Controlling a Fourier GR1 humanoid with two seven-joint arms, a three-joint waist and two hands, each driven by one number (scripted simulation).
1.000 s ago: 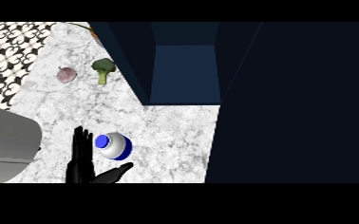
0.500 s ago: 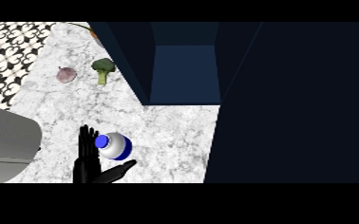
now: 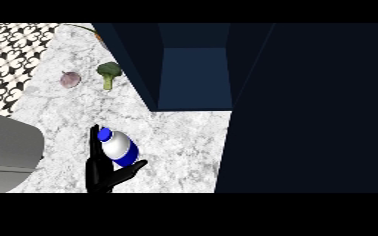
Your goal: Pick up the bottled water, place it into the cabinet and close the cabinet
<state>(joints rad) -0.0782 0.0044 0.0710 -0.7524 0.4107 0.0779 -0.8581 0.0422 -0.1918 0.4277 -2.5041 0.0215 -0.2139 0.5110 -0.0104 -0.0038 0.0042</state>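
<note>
Black left hand [image 3: 102,172] curls round the blue-capped bottled water [image 3: 118,148].

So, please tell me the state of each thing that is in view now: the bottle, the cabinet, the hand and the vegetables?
bottled water: tilted, cap on, held
left robot hand: fingers and thumb curled round the bottled water
cabinet: open, nothing visible inside
broccoli: lying on the counter, untouched
garlic: on the counter beside the broccoli, untouched
right robot hand: not in view
</note>
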